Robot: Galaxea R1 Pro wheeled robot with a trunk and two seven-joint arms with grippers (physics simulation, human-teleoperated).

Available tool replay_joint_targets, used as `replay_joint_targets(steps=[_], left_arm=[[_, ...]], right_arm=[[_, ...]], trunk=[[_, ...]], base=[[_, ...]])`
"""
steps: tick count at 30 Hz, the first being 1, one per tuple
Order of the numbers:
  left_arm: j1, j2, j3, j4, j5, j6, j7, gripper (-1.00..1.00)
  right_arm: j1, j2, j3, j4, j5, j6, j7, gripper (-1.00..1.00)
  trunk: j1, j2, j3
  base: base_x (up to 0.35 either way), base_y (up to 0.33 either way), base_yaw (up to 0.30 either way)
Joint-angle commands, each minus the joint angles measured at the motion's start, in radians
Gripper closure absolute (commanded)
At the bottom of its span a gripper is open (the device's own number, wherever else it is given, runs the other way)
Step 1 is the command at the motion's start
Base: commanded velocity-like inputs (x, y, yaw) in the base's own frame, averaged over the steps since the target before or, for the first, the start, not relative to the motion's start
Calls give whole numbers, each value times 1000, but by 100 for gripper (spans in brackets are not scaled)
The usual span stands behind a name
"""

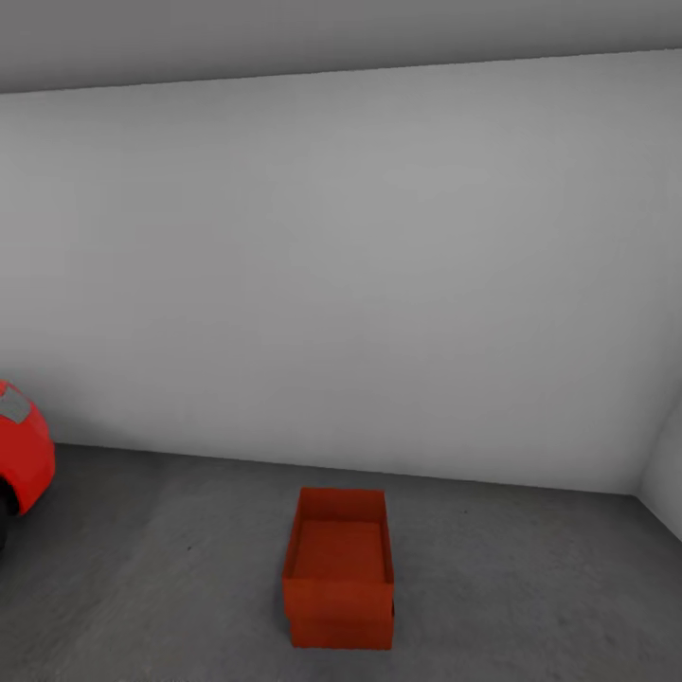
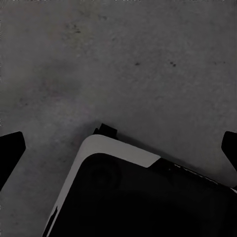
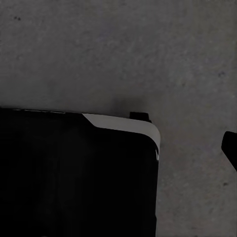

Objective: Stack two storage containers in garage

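Note:
The two storage containers stand stacked on the dark grey garage floor (image 1: 530, 587), a short way out from the light-grey wall. The upper orange-red bin (image 1: 339, 554) sits open-topped and empty on the lower bin (image 1: 341, 633), of which a low strip of front wall shows. My left gripper (image 2: 121, 148) hangs open over bare concrete, with one dark fingertip (image 2: 11, 148) at each side of the left wrist view and nothing between them. My right gripper (image 3: 118, 148) is also open, with one fingertip (image 3: 230, 148) visible beside my dark base (image 3: 74, 177).
A shiny red car (image 1: 21, 455) pokes in at the left of the head view, near the wall. A wall corner (image 1: 654, 474) closes the room at the right. My base's white-edged corner (image 2: 113, 148) sits below the left wrist.

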Motion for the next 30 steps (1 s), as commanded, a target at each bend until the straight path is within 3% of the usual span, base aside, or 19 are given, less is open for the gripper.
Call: replay_joint_targets(steps=[1, 30], left_arm=[[0, 0, -9, -1, 5, -2, 4, -100], [0, 2, -10, -1, 4, -2, 4, -100]], right_arm=[[-1, 0, 7, 3, -8, -6, 2, -100], [-1, 3, 6, 3, -6, -6, 2, -100]], trunk=[[0, -1, -2], [0, -1, -2]], base=[[0, 0, 3], [0, 0, 0]])
